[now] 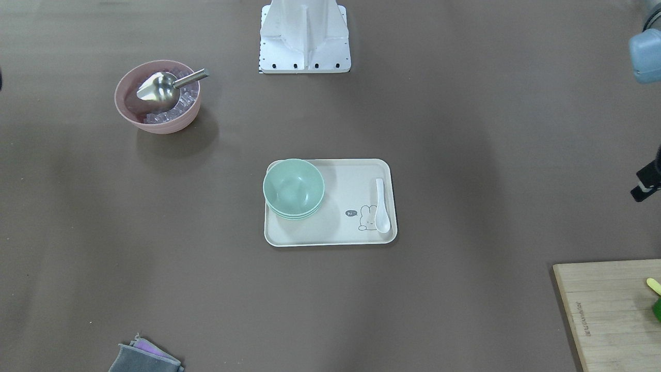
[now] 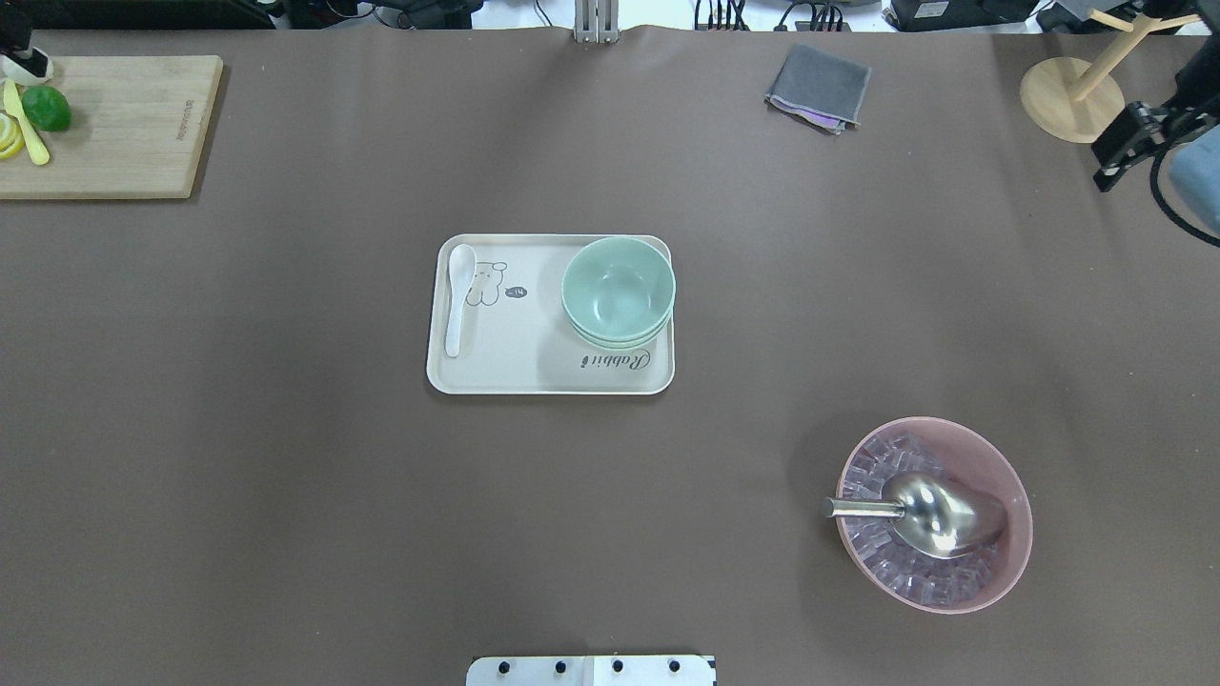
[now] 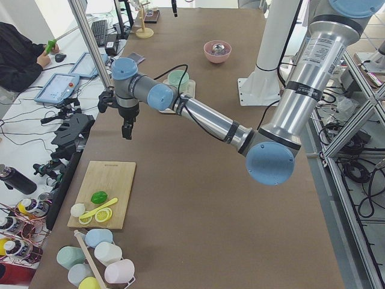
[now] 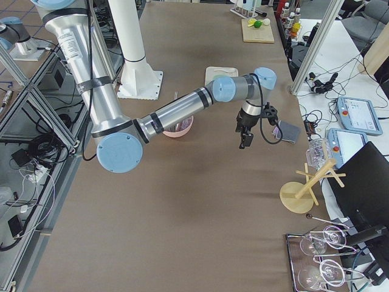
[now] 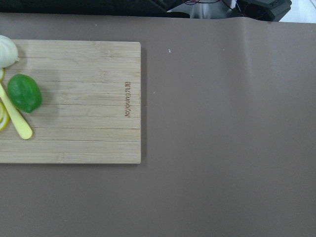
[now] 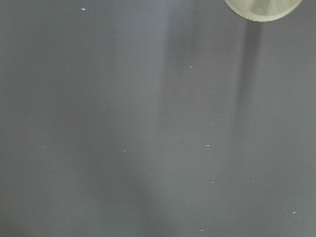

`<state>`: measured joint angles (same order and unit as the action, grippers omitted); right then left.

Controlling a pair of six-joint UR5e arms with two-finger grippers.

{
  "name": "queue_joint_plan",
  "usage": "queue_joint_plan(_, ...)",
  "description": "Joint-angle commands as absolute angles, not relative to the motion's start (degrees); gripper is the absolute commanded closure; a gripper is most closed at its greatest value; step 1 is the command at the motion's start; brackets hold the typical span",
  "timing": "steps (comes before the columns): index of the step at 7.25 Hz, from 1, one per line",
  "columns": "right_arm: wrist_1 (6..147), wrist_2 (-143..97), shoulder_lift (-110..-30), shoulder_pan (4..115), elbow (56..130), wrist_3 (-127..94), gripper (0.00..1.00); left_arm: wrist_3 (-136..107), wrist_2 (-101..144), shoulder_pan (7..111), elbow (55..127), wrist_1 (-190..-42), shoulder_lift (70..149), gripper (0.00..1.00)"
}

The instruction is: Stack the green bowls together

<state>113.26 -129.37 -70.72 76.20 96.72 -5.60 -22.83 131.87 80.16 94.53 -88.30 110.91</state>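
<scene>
The 3 green bowls [image 2: 618, 286] are nested at 1 corner of the tray [image 2: 534, 367], far from the left pincer [image 3: 127, 131] and right pincer [image 4: 244, 141], whose state cannot be told; the stack could be tipped by a careless pass.

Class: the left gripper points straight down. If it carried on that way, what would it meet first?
Probably the bare brown table, just beside the wooden cutting board. The left gripper hangs pointing down above that spot; depth is hard to judge, but nothing shows between.
</scene>
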Motion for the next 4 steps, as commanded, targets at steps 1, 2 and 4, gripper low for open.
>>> queue_joint_plan(1, 113.2, -130.5, -71.7, 82.8, 89.2, 3.2, 0.00, -21.2, 131.8, 81.3, 91.9, -88.9, 108.9, 0.02)
queue_joint_plan(2, 113.1, -130.4, -73.3, 84.2, 88.9, 3.6, 0.00, -20.7, 131.5, 81.3, 90.3, -88.9, 108.6, 0.02)
queue_joint_plan(4, 112.1, -130.3, -77.3, 85.0, 88.9, 4.3, 0.00, -20.6, 131.3, 81.4, 86.6, -90.4, 106.2, 0.02)
